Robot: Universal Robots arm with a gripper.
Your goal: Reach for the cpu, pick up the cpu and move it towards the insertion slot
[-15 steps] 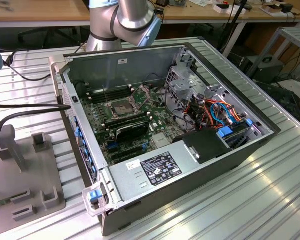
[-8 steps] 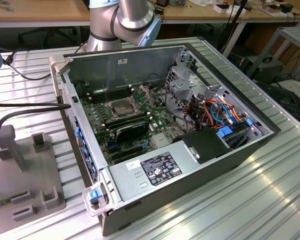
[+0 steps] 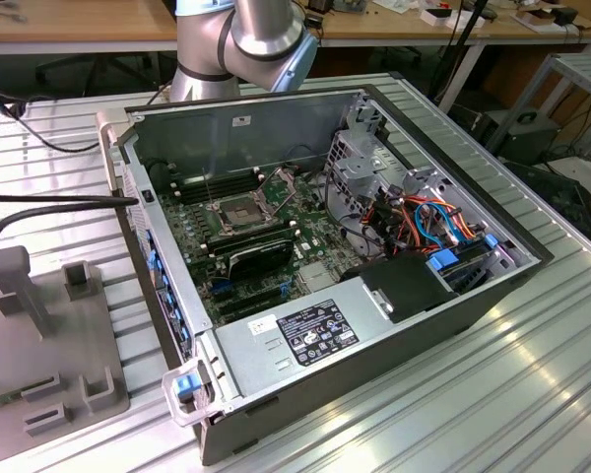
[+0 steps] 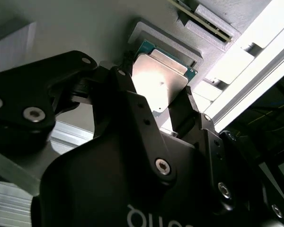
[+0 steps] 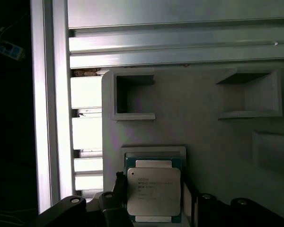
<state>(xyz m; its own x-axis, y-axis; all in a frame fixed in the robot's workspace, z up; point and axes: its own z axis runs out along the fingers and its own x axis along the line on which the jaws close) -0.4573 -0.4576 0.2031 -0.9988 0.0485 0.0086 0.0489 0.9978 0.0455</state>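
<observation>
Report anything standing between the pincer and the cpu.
Nothing visible does. In the first wrist view the black pincer sits right at the pale beige-silver square cpu, which lies in a recess of the grey plastic fixture plate.

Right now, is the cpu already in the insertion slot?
No, in the first wrist view the cpu lies in a recess of the grey fixture plate.

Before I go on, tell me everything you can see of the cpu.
The cpu is a thin flat square chip: a pale silvery metal lid with small print, on a green board showing around it. It lies flat in a shallow framed recess of the grey fixture plate, not in the insertion slot. The gripper straddles two opposite edges.
</observation>
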